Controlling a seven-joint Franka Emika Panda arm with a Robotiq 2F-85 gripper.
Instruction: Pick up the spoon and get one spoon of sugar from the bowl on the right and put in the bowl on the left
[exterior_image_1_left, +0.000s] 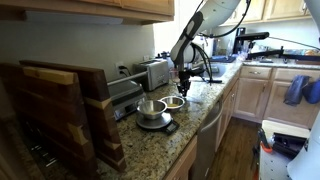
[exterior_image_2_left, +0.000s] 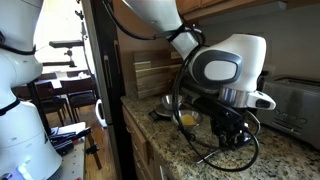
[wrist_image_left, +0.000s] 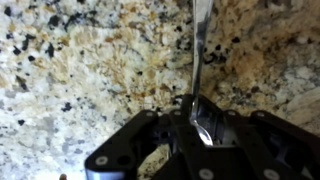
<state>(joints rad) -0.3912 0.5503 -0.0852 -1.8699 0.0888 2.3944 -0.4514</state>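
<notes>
The slim shiny metal spoon (wrist_image_left: 201, 50) lies in line with the black two-fingered claw (wrist_image_left: 200, 128), its handle running away over the speckled granite bench (wrist_image_left: 80, 70). The claw's fingers are pressed in against the spoon's bowl end, apparently pinching it. That grip suits picking it up, though I cannot tell whether the spoon has left the stone. In an exterior view the claw (exterior_image_1_left: 185, 84) hangs straight down close to the bench, midway along its length between the wall edge and the open edge, probably because a flat spoon is easiest taken from above. Just beside it are two round steel bowls: one (exterior_image_1_left: 152, 107) raised on a small dark kitchen scale (exterior_image_1_left: 155, 124), presumably to weigh what goes in, and the other (exterior_image_1_left: 174, 101) set directly on the stone, nearer the claw. By count there are one spoon, two bowls, one scale and one claw, plus one silver toaster (exterior_image_1_left: 155, 72) against the wall edge.
</notes>
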